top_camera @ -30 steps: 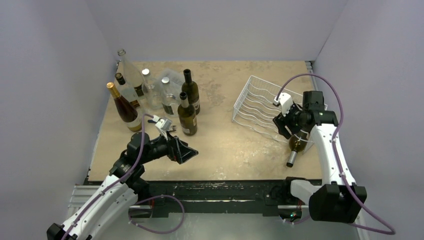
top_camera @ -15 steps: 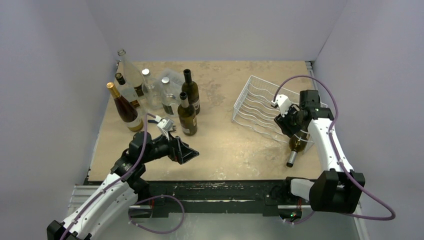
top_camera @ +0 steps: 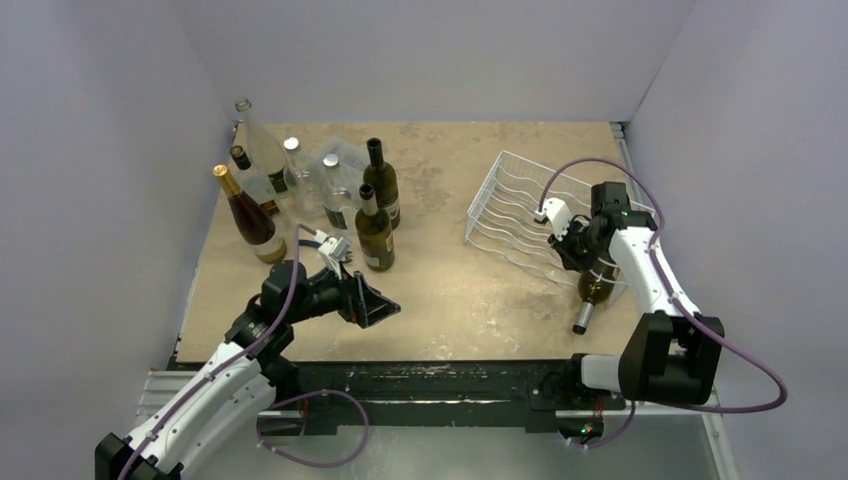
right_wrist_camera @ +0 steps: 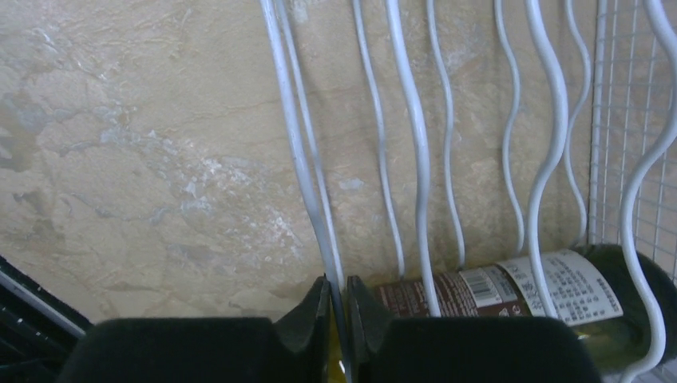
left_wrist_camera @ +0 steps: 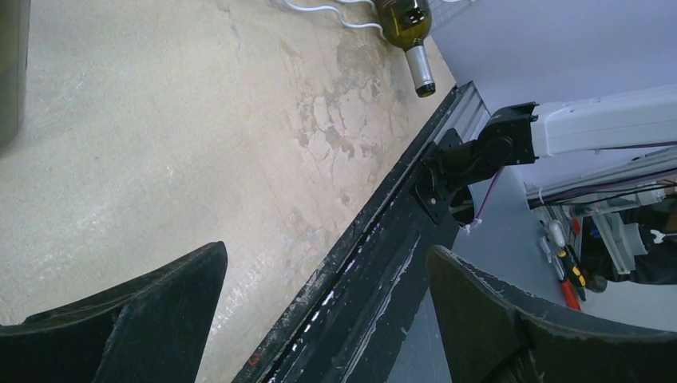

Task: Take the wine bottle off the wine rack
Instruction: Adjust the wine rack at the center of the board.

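So the wine rack (top_camera: 508, 203) sits on the right side of the desk (top_camera: 450, 295), close to the right edge, and the wine bottle (top_camera: 597, 284) is lying in it at its near right corner, under the wavy white wires, with the neck poking out toward the desk's near edge. The right fingers (top_camera: 568, 248) are down on the rack just beside the bottle. In the right wrist view those fingers (right_wrist_camera: 310, 313) are pinched nearly together on one of the rack's straight white wires (right_wrist_camera: 297, 136), not on the bottle itself. The bottle's label (right_wrist_camera: 551, 287) sits right next to them behind the wires. The left fingers (top_camera: 372, 303) are spread wide with nothing in them, hovering over the near part of the desk on the left side. From the left wrist view you get the two dark fingers (left_wrist_camera: 160, 319) far apart, bare desk and the near edge between them. A bunch of other bottles (top_camera: 375, 235) stands upright toward the far left corner, well apart from the rack.
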